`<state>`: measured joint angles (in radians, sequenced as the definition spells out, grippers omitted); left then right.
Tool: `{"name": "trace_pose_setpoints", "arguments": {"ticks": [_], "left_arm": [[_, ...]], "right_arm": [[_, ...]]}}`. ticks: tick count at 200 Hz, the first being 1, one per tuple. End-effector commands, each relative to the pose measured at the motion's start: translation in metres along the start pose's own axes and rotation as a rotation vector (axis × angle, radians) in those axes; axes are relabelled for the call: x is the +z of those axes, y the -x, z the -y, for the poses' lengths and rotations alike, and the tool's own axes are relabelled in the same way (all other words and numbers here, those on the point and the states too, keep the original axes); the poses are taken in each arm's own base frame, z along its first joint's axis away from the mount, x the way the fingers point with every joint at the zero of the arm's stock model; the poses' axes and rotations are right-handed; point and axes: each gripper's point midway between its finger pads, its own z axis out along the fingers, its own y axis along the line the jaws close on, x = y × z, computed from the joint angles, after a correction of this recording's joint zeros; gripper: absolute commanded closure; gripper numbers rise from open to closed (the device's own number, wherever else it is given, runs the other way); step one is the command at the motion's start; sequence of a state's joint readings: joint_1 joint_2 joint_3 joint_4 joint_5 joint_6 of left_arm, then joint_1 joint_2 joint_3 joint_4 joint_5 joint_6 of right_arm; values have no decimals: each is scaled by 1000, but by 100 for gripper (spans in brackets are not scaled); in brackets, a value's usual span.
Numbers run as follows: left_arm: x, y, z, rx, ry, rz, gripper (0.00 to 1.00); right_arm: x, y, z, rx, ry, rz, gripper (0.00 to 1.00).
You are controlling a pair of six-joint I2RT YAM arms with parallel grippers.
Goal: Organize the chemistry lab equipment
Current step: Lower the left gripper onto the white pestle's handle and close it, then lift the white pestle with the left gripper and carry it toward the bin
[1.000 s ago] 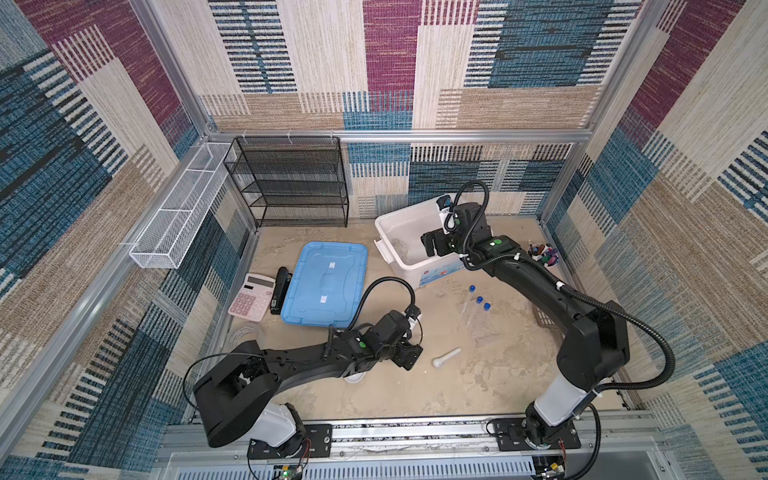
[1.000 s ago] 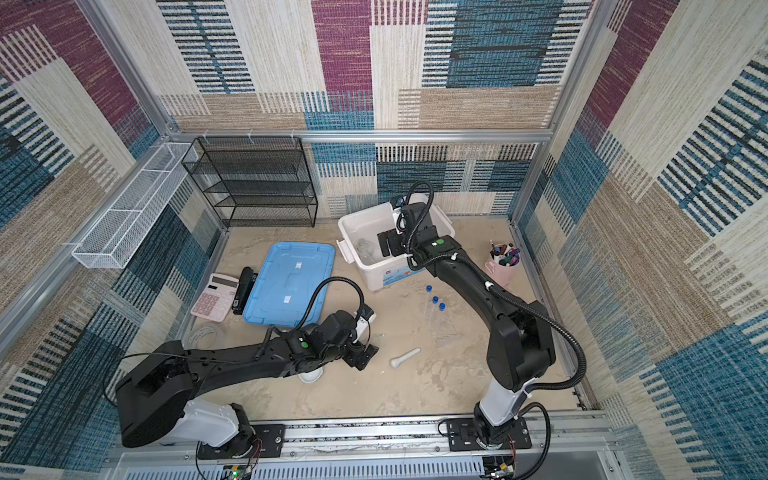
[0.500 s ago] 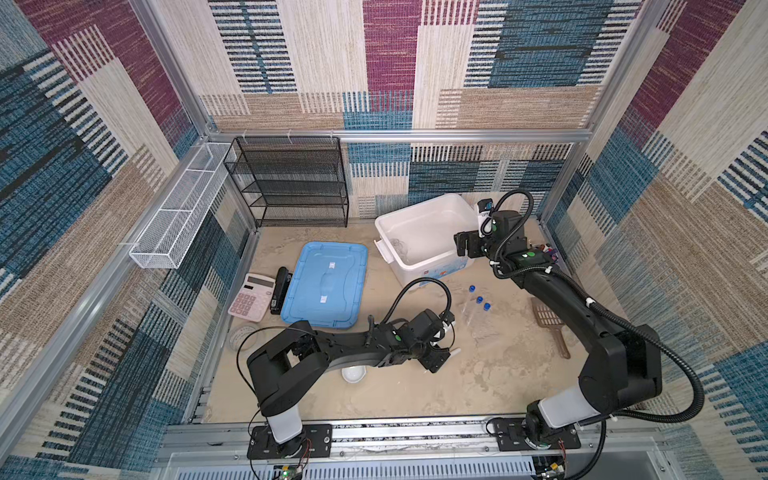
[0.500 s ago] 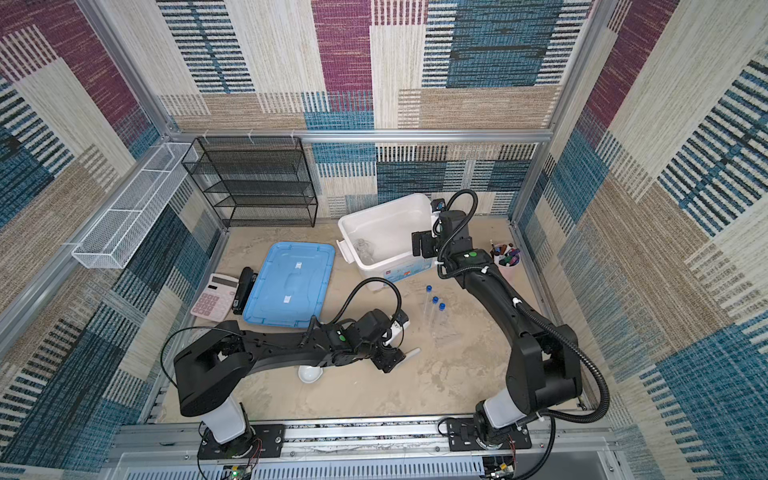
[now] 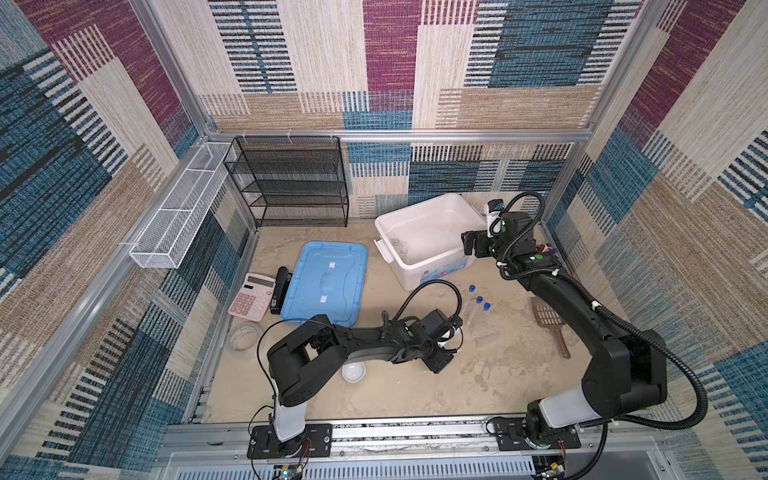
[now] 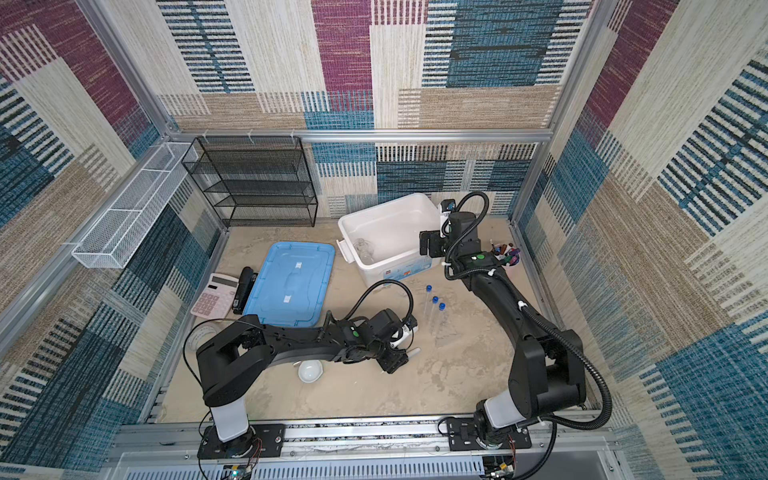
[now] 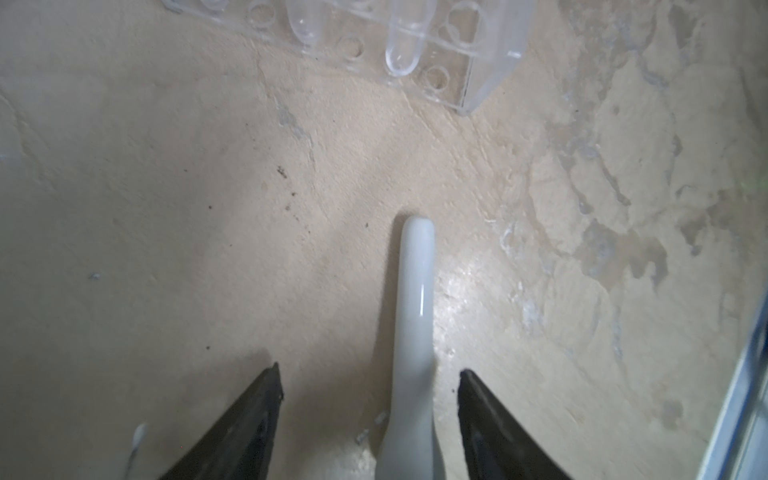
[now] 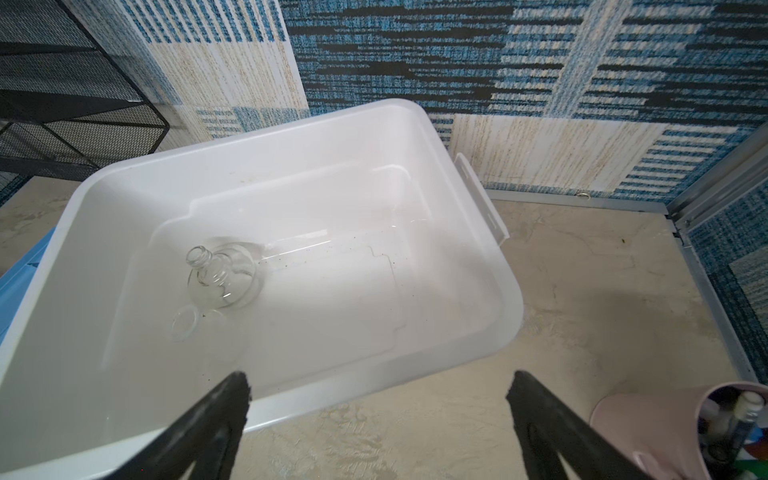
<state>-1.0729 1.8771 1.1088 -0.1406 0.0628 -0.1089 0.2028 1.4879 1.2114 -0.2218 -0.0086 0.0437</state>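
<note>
At lower centre in both top views, the left gripper's (image 6: 399,352) fingers stand apart astride the white pestle (image 7: 415,324). It lies off-centre between them, so one finger may strike first and roll it away. Farther up, the right gripper (image 6: 427,244) hangs spread and empty beside the white bin (image 6: 386,220).

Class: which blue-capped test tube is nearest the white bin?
The rearmost tube, its cap leftmost in both top views. The middle tube and the front tube are progressively farther from the white bin.

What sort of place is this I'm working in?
Probably a staged robot test cell, not a real lab: patterned fabric walls on an aluminium frame, a white bin, capped test tubes.
</note>
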Motion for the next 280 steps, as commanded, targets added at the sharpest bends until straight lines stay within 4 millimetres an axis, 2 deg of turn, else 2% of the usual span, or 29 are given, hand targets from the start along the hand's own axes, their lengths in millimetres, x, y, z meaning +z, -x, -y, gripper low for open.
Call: {"name": "trace_pose_setpoints", "arguments": {"ticks": [1, 103, 152, 212, 240, 280], "left_arm": [[2, -2, 3, 27, -14, -22, 33], [14, -5, 7, 47, -32, -75, 47], [16, -12, 5, 49, -24, -104, 54], [17, -19, 4, 49, -21, -125, 66], [17, -24, 2, 46, -7, -133, 77], [15, -29, -2, 44, 10, -138, 82]], "right_arm": [[-3, 9, 1, 21, 11, 41, 1], [-4, 7, 10, 49, 4, 42, 1], [1, 6, 24, 88, 7, 43, 1], [15, 6, 31, 105, 19, 34, 1], [27, 6, 33, 117, 33, 18, 1], [43, 5, 40, 130, 40, -5, 1]]}}
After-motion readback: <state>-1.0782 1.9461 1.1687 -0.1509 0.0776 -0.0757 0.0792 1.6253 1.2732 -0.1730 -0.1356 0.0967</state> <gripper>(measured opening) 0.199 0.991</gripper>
